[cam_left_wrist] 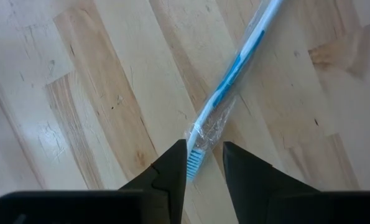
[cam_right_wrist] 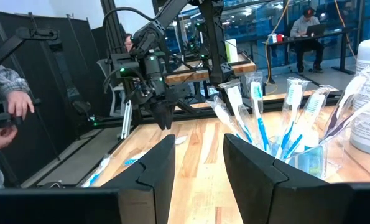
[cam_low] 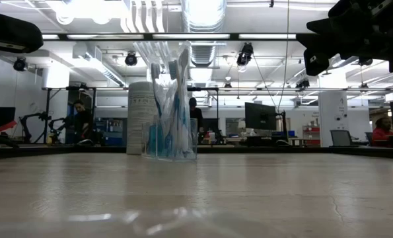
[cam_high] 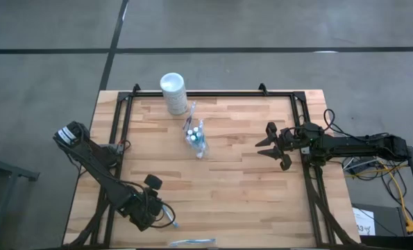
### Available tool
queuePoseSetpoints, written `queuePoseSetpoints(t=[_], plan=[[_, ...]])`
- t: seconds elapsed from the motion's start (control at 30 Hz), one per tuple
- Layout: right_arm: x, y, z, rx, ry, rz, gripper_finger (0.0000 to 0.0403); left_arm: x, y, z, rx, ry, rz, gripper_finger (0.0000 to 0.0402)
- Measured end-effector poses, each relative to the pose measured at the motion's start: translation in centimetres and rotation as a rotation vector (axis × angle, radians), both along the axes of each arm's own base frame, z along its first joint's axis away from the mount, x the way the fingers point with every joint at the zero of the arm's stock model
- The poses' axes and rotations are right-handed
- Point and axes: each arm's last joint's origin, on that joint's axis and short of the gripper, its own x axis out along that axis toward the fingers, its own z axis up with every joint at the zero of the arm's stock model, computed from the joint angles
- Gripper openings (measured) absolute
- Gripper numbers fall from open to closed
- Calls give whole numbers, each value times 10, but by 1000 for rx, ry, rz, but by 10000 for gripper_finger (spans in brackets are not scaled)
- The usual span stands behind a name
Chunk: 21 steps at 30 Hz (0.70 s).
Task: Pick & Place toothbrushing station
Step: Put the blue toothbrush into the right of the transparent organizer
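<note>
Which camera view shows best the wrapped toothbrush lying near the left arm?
The left wrist view: the wrapped toothbrush fills it, bristle end between the open jaws of the left gripper. The high view gives only a small streak; the right wrist view shows it far off; the low view does not show it clearly.

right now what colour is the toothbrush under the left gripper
White with a blue stripe and blue bristles, in a clear wrapper. The toothbrush shows best in the left wrist view.

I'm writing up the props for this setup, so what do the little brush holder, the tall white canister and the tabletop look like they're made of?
The holder looks like clear glossy plastic: the brushes and the room show through its walls. The white canister seems to be matte opaque plastic with a printed label, though paperboard can't be excluded. The tabletop looks like butcher-block wood, pale jointed strips with visible grain and a slight sheen.
</note>
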Motion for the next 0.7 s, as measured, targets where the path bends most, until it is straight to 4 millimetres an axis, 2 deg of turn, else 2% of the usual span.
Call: queuePoseSetpoints(t=[0.33, 0.5, 0.7], plan=[[0, 0, 0, 0, 0, 0, 132, -1, 1, -2, 26, -3, -31, 180], [0, 0, 0, 0, 0, 0, 132, -7, 7, -19, 54, 44, -111, 187], [0, 0, 0, 0, 0, 0, 132, -10, 12, -37, 69, 16, -151, 187]])
